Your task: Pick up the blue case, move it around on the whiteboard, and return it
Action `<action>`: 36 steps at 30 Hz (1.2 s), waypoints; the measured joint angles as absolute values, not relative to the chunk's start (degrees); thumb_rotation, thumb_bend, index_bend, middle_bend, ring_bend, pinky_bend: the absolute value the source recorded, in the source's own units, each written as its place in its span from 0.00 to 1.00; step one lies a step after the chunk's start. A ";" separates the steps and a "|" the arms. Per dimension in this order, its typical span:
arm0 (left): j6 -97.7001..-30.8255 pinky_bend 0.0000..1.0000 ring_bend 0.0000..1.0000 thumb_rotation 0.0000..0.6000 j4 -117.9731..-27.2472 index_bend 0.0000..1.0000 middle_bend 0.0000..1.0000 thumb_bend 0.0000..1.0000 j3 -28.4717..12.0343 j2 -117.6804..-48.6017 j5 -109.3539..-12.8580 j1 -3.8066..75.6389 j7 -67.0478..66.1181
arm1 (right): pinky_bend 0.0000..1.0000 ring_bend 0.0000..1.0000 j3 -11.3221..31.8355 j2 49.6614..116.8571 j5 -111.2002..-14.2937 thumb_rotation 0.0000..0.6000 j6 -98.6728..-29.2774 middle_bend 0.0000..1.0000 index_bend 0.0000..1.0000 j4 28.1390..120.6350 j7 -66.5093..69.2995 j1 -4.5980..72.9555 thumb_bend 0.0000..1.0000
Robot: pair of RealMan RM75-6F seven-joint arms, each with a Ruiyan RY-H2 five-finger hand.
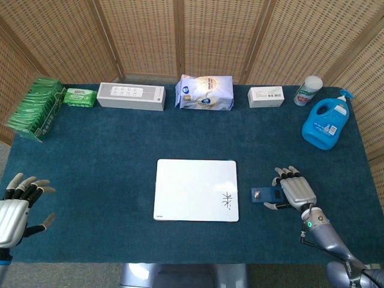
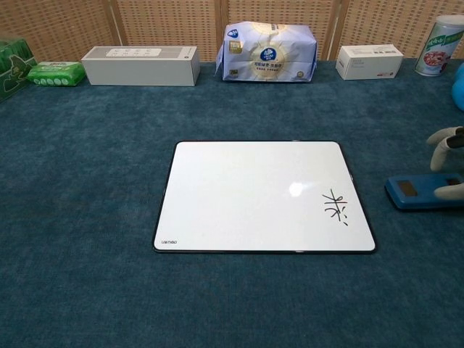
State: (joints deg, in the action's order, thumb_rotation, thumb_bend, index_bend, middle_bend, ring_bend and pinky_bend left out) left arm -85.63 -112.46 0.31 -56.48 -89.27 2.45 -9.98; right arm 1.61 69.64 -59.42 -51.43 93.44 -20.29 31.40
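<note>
The blue case (image 1: 265, 194) lies flat on the teal cloth just right of the whiteboard (image 1: 196, 189), its long side running left to right. My right hand (image 1: 296, 191) sits at the case's right end with fingers spread; the thumb lies along its near edge. In the chest view the case (image 2: 420, 192) shows at the right border, with the thumb (image 2: 449, 191) across its right end and a curled finger (image 2: 444, 138) above it, apart from it. The whiteboard (image 2: 261, 196) bears a small black scribble (image 2: 334, 206). My left hand (image 1: 15, 207) hovers with fingers spread at the table's near left corner, holding nothing.
Along the back edge stand green packets (image 1: 35, 108), a green wipes pack (image 1: 79, 96), a long white box (image 1: 131, 96), a tissue pack (image 1: 204, 92), a small white box (image 1: 266, 96), a canister (image 1: 308, 90) and a blue detergent bottle (image 1: 327, 123).
</note>
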 measured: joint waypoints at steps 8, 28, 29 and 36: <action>-85.87 0.05 0.17 1.00 -112.17 0.34 0.27 0.32 0.51 -56.67 -89.36 2.25 -9.63 | 0.00 0.00 2.81 70.04 -66.06 0.62 -54.69 0.08 0.22 94.27 -15.82 30.71 0.11; -86.05 0.05 0.17 1.00 -112.38 0.34 0.27 0.32 0.47 -56.41 -89.42 2.27 -9.84 | 0.00 0.00 1.60 74.64 -68.11 0.96 -55.93 0.09 0.30 89.00 -12.90 28.21 0.16; -86.07 0.05 0.17 1.00 -112.40 0.34 0.27 0.32 0.46 -56.40 -89.40 2.27 -9.87 | 0.00 0.00 1.64 74.72 -68.05 0.97 -55.77 0.09 0.30 88.80 -12.87 28.23 0.16; -86.14 0.05 0.17 1.00 -112.40 0.34 0.27 0.32 0.43 -56.33 -89.27 2.24 -9.88 | 0.00 0.00 2.06 75.14 -67.44 1.00 -55.05 0.09 0.31 87.92 -13.09 28.44 0.16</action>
State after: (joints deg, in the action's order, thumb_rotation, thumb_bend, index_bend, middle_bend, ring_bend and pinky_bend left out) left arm -86.14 -112.40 0.43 -56.33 -89.27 2.24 -9.88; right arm 2.06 75.14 -67.44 -55.05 87.92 -13.09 28.44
